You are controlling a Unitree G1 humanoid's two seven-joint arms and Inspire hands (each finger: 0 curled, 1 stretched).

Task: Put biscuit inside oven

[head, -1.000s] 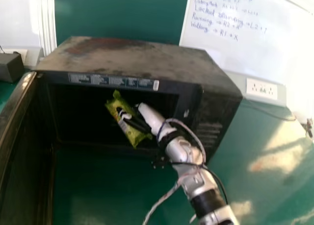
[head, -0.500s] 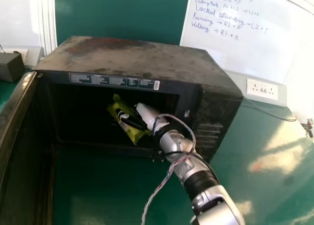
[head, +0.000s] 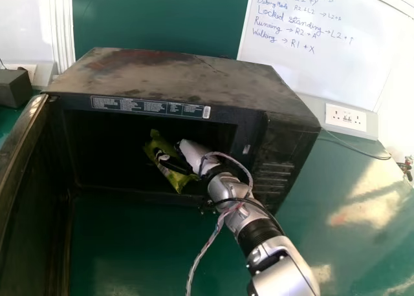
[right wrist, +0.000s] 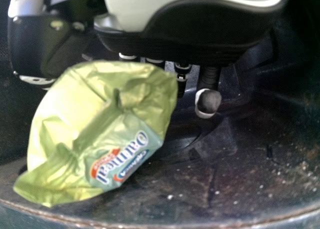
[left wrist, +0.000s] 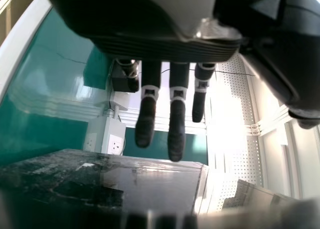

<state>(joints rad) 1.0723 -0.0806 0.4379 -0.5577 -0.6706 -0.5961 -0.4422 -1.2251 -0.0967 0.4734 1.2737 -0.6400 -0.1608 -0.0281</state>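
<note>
In the head view my right hand (head: 195, 155) is inside the mouth of the black oven (head: 174, 83), its dark fingers curled round the green biscuit packet (head: 169, 172). The packet hangs tilted in the cavity, near its middle. In the right wrist view the crumpled biscuit packet (right wrist: 100, 134) is held against the right hand (right wrist: 190, 34), above the oven's speckled floor (right wrist: 240, 189); part of the fingers is hidden behind it. The left wrist view has my left hand (left wrist: 162, 104) with straight fingers and nothing held.
The oven door (head: 32, 192) stands wide at the left, edge toward me. A green table (head: 149, 251) lies in front of the oven. Behind are a wall socket (head: 345, 117) and a whiteboard (head: 317, 44); a dark box (head: 14, 88) sits at the far left.
The right hand and packet have dropped slightly and gone a little deeper into the oven, while the right forearm has swung to a new angle. The oven and its door have stayed put.
</note>
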